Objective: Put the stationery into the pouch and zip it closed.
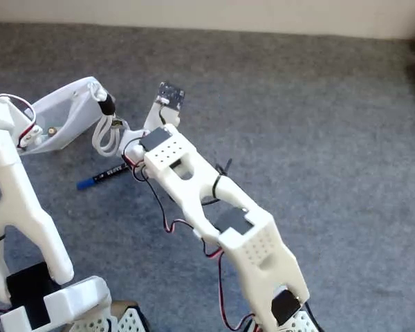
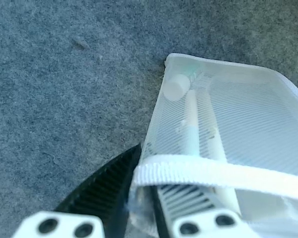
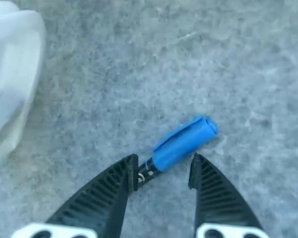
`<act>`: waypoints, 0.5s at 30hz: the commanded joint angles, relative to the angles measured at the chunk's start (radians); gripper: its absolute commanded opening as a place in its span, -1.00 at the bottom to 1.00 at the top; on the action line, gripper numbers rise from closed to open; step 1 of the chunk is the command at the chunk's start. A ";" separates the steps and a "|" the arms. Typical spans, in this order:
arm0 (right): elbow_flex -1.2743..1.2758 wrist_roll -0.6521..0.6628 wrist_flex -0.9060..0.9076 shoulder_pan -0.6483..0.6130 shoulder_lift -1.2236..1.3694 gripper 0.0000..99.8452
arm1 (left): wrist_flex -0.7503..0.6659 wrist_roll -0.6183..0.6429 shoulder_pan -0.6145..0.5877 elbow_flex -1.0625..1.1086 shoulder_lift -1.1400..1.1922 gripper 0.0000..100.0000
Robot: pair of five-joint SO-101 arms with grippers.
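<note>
In the high view, the pen [image 1: 102,175] is lying on the grey mat [image 1: 318,138]. Its blue cap is pointing away from the right arm [image 1: 194,187] and its barrel is running in under that arm's wrist. The pouch [image 1: 66,117] is being held up off the mat just beyond the pen by the left arm [image 1: 14,194], so the right arm is much the nearer to the pen.

In the left wrist view, the left gripper [image 2: 146,173] is pinching the pouch's rim beside the white zip tape [image 2: 213,174]. White sticks [image 2: 191,124] are already lying inside the mesh.

In the right wrist view, the right gripper [image 3: 165,161] is standing partly open and gripping nothing. The pen is lying slantwise across its gap, the cap poking out past the fingertips and the dark barrel just beside one tip. The coming grab is probably hinging on that slant, because closing now may twist the pen rather than pinch it squarely.
</note>
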 commanded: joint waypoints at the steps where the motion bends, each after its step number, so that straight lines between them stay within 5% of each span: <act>1: -0.145 -0.011 0.081 -0.001 0.031 -0.68 | -0.015 0.012 -0.021 0.002 -0.024 -0.99; 7: -0.306 -0.011 0.217 0.035 0.148 -0.69 | -0.015 0.012 -0.021 0.002 -0.021 -0.99; 15: -0.518 -0.003 0.332 0.068 0.297 -0.98 | -0.018 0.012 -0.021 0.002 -0.021 -0.99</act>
